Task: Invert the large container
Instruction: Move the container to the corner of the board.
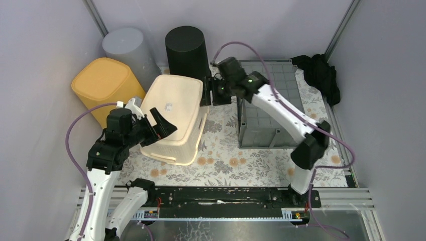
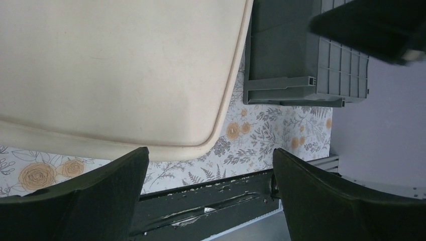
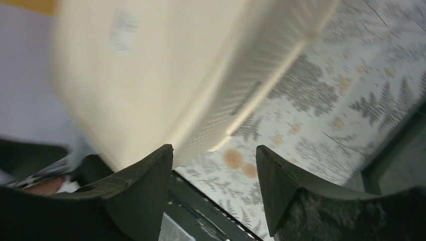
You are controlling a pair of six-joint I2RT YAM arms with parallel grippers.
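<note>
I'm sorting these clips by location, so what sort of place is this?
Most likely a lab robot test cell, not a home: plain panel walls on metal frame posts close it in, both arms are bolted to a rail, and storage bins stand staged on a floral mat.

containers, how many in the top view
5: cream container centre-left, yellow bin far left, grey cylinder and black cylinder at the back, grey crate on the right.

Grey crate (image 1: 260, 122), black bin (image 1: 186, 50), yellow bin (image 1: 103, 83)
</note>
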